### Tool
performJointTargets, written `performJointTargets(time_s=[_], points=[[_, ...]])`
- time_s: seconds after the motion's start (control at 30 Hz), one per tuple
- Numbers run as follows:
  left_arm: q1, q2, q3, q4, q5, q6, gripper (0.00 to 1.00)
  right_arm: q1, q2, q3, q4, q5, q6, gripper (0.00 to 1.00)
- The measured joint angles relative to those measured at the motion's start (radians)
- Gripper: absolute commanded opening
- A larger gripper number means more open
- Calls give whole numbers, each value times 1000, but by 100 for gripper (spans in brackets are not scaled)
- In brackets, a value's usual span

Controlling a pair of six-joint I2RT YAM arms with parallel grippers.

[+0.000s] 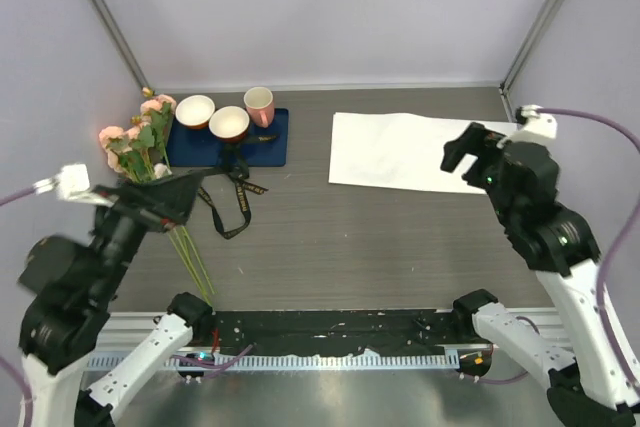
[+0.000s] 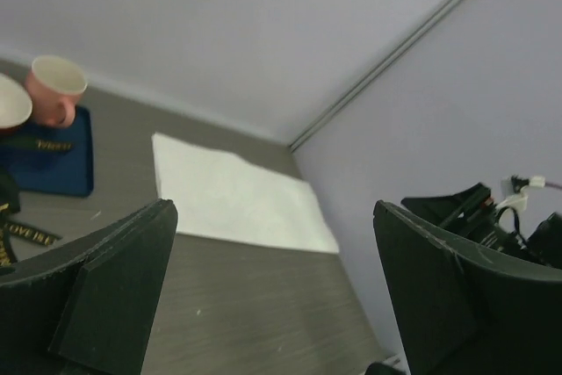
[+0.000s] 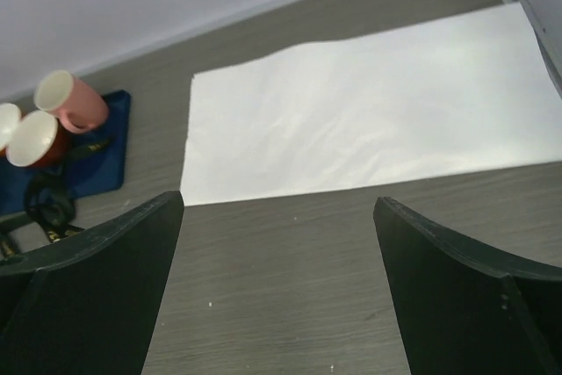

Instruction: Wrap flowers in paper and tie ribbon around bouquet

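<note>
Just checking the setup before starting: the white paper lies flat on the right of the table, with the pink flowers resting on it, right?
The paper does lie flat on the right, but the flowers lie far left, beside the blue mat; the top external view shows it.

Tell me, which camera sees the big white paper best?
The right wrist camera: the paper takes up much of the upper half, close up. The top camera shows it partly behind the right gripper; the left wrist camera shows it slanted, farther off.
</note>
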Motion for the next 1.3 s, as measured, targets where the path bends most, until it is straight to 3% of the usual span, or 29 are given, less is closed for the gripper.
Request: performJointTargets(time_s=[0.13,0.33,0.4,0.53,0.67,0.9,1.03,1.3], points=[[0,161,-47,-23,51,3,100,0,175,-17,12,27,29,97],[0,472,-93,-17,174,3,100,-1,508,-40,203,22,32,97],[8,612,-92,3,216,5,100,-8,639,-14,263,-7,16,91],[78,928,-127,164,386,-11,100,-35,938,125,354,-159,-2,87],[136,1213,-137,343,523,-56,97,-100,1096,152,418,-331,8,78],[120,1598,32,602,672,-132,91,-268,1178,92,489,-521,26,76],[111,1686,71,732,718,-197,85,-338,1178,37,533,-571,30,75],[108,1750,23,961,761,-365,73,-354,1179,0,570,-608,38,75]])
